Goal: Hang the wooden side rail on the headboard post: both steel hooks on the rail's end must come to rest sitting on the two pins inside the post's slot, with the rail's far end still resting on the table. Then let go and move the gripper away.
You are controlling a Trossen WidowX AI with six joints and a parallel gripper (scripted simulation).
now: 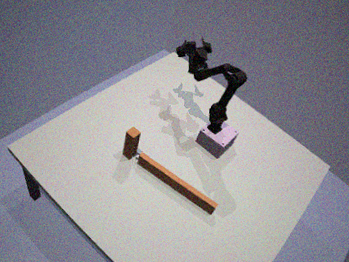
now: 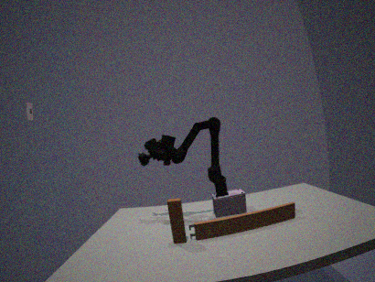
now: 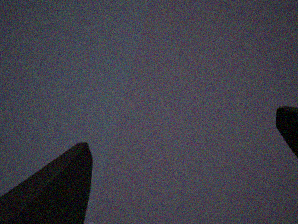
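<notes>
The wooden side rail (image 1: 178, 183) (image 2: 247, 222) stands on its long edge on the table. Two steel hooks (image 2: 192, 232) on its end point at the headboard post (image 1: 130, 144) (image 2: 176, 222). The exterior view shows a small gap between hooks and post. The post stands upright; its slot and pins cannot be made out. My gripper (image 1: 193, 45) (image 3: 185, 134) is open and empty, high in the air and well away from the rail and post. The wrist view shows only the two spread fingertips against a plain background.
The arm's base sits on a pale pink block (image 1: 217, 140) (image 2: 230, 204), behind the rail as the exterior camera sees it. The table (image 1: 78, 175) (image 2: 114, 247) has its edges in view. Shadows of the arm fall across its top.
</notes>
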